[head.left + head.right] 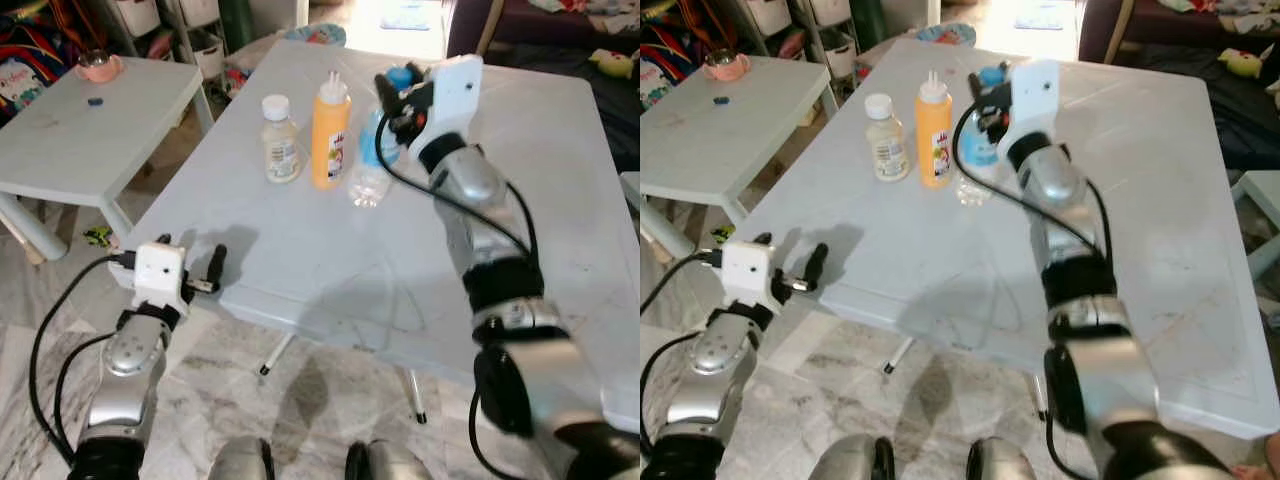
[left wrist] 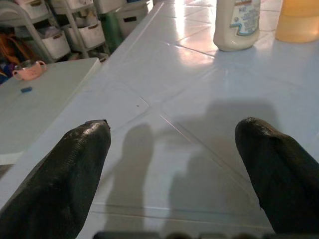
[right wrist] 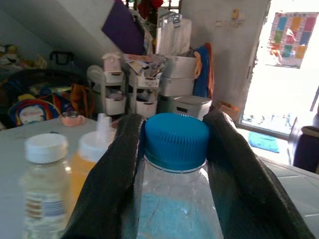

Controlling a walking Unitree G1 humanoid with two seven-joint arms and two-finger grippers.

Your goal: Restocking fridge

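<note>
Here, orange bottle (image 1: 331,130) and white-capped bottle (image 1: 280,139) stand left of the claw-gripped water bottle (image 3: 174,199).

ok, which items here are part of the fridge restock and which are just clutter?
Job:
- water bottle, blue cap, right gripper shut on it
- orange bottle
- white-capped bottle

Clutter:
- pink cup on side table
- storage bins

Left gripper open, idle.

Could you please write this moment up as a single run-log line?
right gripper: shut on water bottle | left gripper: open, at table edge | beside: orange bottle, white-capped bottle
</note>
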